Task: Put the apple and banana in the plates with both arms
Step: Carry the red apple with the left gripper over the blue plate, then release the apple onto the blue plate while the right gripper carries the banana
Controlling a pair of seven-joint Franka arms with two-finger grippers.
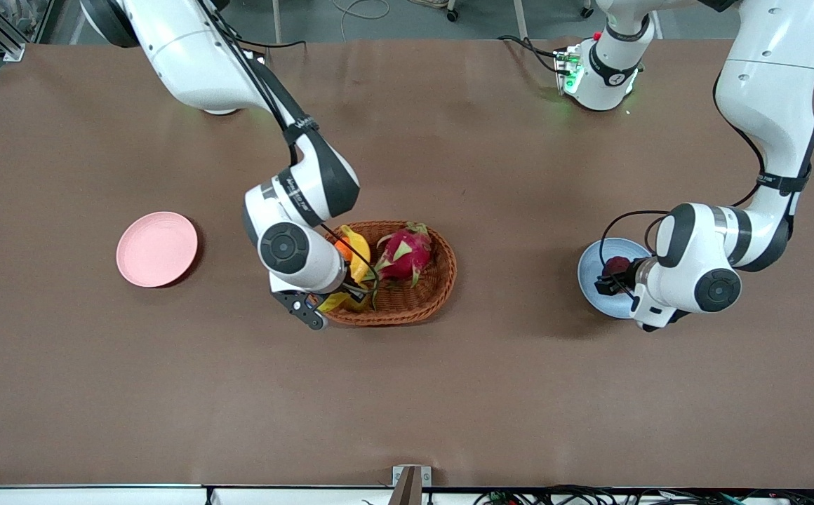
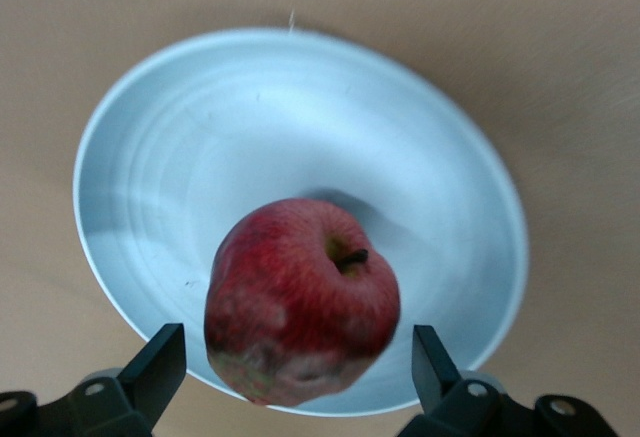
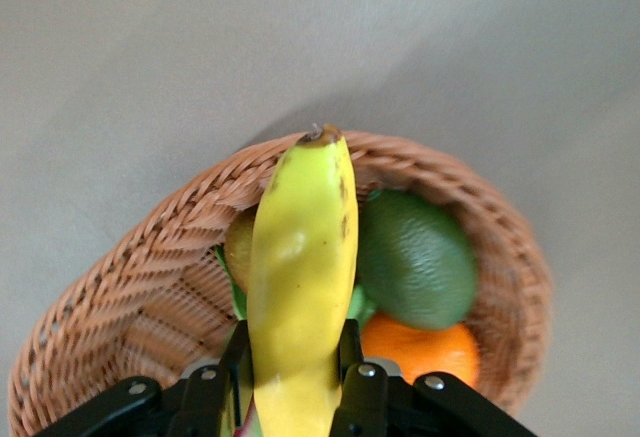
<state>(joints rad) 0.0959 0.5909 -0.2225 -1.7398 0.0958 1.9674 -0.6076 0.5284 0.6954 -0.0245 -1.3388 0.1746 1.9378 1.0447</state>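
The dark red apple rests on the light blue plate toward the left arm's end of the table. My left gripper is open around it, a finger on each side with gaps, as the left wrist view shows: apple, plate, gripper. My right gripper is shut on the yellow banana over the wicker basket. In the right wrist view the banana stands between the shut fingers. The pale pink plate lies empty toward the right arm's end.
The basket in the table's middle holds a pink dragon fruit, an orange and a green fruit. Bare brown table lies between the basket and each plate.
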